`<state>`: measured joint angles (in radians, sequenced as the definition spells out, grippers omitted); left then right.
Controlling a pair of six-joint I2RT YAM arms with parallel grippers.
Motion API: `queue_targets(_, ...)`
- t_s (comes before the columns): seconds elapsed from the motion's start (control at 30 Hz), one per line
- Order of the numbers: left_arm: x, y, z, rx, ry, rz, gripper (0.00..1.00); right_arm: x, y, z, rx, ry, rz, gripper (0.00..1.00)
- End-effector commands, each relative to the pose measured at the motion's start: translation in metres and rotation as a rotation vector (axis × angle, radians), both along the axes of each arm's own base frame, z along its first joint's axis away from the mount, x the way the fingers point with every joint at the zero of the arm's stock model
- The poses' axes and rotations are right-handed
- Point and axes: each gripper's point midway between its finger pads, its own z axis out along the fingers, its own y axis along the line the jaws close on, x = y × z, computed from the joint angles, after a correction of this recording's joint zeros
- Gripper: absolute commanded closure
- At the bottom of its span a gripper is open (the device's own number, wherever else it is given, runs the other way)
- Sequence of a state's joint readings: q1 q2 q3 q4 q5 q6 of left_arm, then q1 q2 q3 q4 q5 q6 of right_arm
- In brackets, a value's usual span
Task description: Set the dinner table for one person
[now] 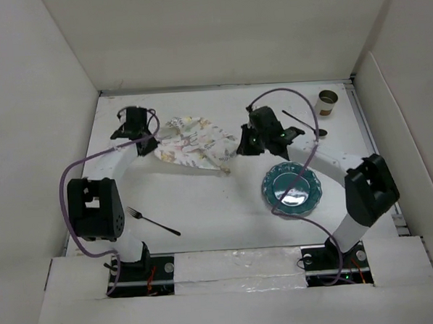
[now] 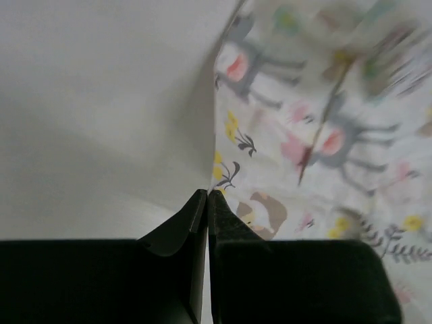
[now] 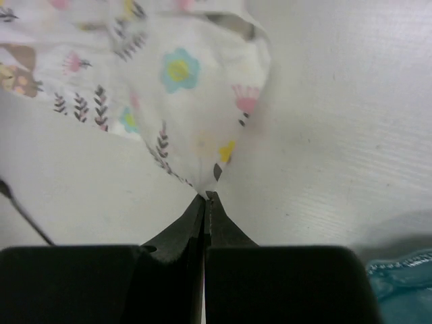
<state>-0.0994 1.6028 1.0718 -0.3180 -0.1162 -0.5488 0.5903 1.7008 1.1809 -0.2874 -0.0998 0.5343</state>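
White panels close in the scene on the left, far and right, standing right at the edges of the counter [image 1: 211, 198]; its near edge meets a taped white ledge where both arm bases are bolted. Within those limits the counter takes up the whole floor of the enclosure and carries everything else; it is plain, flat, matte white, with a faint grain showing in the right wrist view. Its widest bare stretch lies in the near middle, between the two arms; a second bare band runs along the far edge, behind the mat; the strip beside the left wall is narrow, and the left arm [image 1: 95, 208] bends over it; the right arm [image 1: 370, 190] elbows out close to the right wall.

In the far middle lies a cloth mat [image 1: 194, 141], printed with pastel animals, flowers and leaves, crumpled and with its sides raised off the counter; a teal plate [image 1: 279, 179] with a scalloped rim sits right of centre, apart from the mat and near the right arm; a fork [image 1: 153, 221] lies slantwise at near left, just beside the left arm; a dark utensil [image 1: 295, 119] lies at far right; a small cup [image 1: 328, 102] stands in the far right corner, close to the walls.

Left fingers [image 2: 207, 196] are pressed together, pinching the mat's left edge; right fingers [image 3: 205, 197] are likewise closed, pinching a corner on the mat's right side.
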Motion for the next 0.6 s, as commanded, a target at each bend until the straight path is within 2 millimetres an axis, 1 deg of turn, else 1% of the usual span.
queue_targets(0.0, 0.045, 0.009, 0.139, 0.055, -0.343, 0.011, 1.00, 0.023, -0.004, 0.138, 0.070, -0.318, -0.005, 1.00)
queue_targets(0.03, 0.048, 0.010, 0.164, 0.055, -0.398, 0.013, 1.00, 0.024, -0.006, 0.155, 0.081, -0.353, -0.007, 1.00)
queue_targets(0.07, 0.051, 0.011, 0.182, 0.061, -0.436, 0.016, 1.00, 0.022, -0.008, 0.174, 0.082, -0.388, 0.001, 1.00)
queue_targets(0.1, 0.057, 0.011, 0.221, 0.062, -0.520, 0.018, 1.00, 0.018, -0.012, 0.208, 0.100, -0.437, 0.002, 1.00)
queue_targets(0.13, 0.057, 0.017, 0.244, 0.067, -0.568, 0.032, 1.00, 0.016, -0.015, 0.225, 0.106, -0.466, 0.005, 1.00)
queue_targets(0.17, 0.057, 0.019, 0.261, 0.075, -0.598, 0.043, 1.00, 0.013, -0.018, 0.240, 0.102, -0.495, 0.014, 1.00)
queue_targets(0.2, 0.057, 0.021, 0.294, 0.076, -0.666, 0.051, 1.00, 0.008, -0.022, 0.268, 0.118, -0.530, 0.012, 1.00)
queue_targets(0.23, 0.052, 0.023, 0.316, 0.080, -0.712, 0.055, 1.00, 0.001, -0.027, 0.289, 0.133, -0.568, 0.013, 1.00)
queue_targets(0.27, 0.048, 0.026, 0.332, 0.088, -0.745, 0.072, 1.00, -0.004, -0.031, 0.304, 0.137, -0.596, 0.018, 1.00)
queue_targets(0.3, 0.042, 0.029, 0.355, 0.091, -0.799, 0.082, 1.00, -0.011, -0.036, 0.316, 0.139, -0.613, 0.020, 1.00)
queue_targets(0.33, 0.031, 0.031, 0.375, 0.094, -0.850, 0.090, 1.00, -0.017, -0.040, 0.341, 0.162, -0.661, 0.018, 1.00)
queue_targets(0.37, 0.028, 0.033, 0.388, 0.104, -0.891, 0.091, 1.00, -0.027, -0.048, 0.359, 0.175, -0.704, 0.019, 1.00)
queue_targets(0.4, 0.022, 0.033, 0.402, 0.107, -0.925, 0.090, 1.00, -0.027, -0.057, 0.366, 0.172, -0.720, 0.001, 1.00)
queue_targets(0.43, 0.019, 0.034, 0.410, 0.108, -0.942, 0.090, 1.00, -0.028, -0.065, 0.376, 0.176, -0.740, -0.017, 1.00)
queue_targets(0.47, 0.018, 0.034, 0.414, 0.117, -0.946, 0.082, 1.00, -0.026, -0.072, 0.378, 0.172, -0.744, -0.032, 1.00)
queue_targets(0.5, 0.016, 0.034, 0.425, 0.117, -0.965, 0.077, 1.00, -0.019, -0.084, 0.378, 0.164, -0.743, -0.064, 1.00)
queue_targets(0.53, 0.020, 0.033, 0.422, 0.117, -0.952, 0.073, 1.00, -0.016, -0.089, 0.377, 0.161, -0.739, -0.077, 1.00)
queue_targets(0.57, 0.019, 0.031, 0.421, 0.116, -0.940, 0.062, 1.00, -0.012, -0.093, 0.375, 0.161, -0.731, -0.089, 1.00)
